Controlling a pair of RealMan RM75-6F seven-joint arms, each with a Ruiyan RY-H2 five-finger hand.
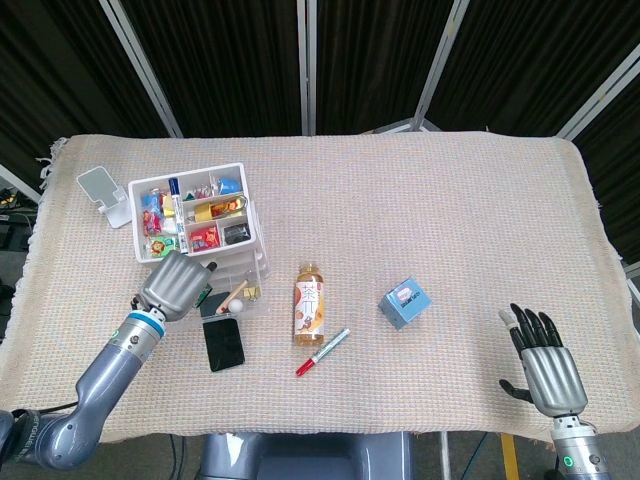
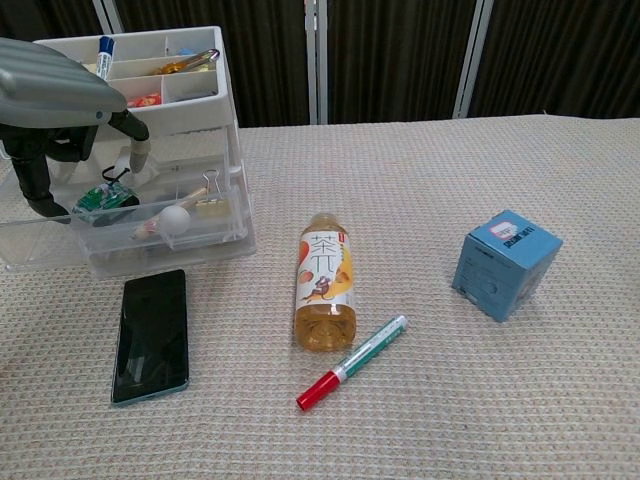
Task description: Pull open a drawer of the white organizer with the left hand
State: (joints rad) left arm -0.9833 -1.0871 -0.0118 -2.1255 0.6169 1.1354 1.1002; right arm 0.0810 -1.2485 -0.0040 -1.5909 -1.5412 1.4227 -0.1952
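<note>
The white organizer (image 1: 197, 212) stands at the table's left, its top tray full of small items; the chest view has the organizer (image 2: 160, 112) at upper left. Its clear lower drawer (image 2: 125, 236) is pulled out toward me and holds a white ball, a binder clip and a green item. My left hand (image 1: 177, 284) hangs over the open drawer (image 1: 232, 296). In the chest view the left hand (image 2: 58, 98) has its fingers curved down and apart, tips inside the drawer, gripping nothing I can see. My right hand (image 1: 545, 365) is spread open at the near right edge.
A black phone (image 2: 151, 334) lies just in front of the drawer. A tea bottle (image 2: 326, 282) lies on its side at centre, with a red-capped marker (image 2: 352, 362) beside it. A blue box (image 2: 505, 263) sits to the right. A white phone stand (image 1: 103, 192) is left of the organizer.
</note>
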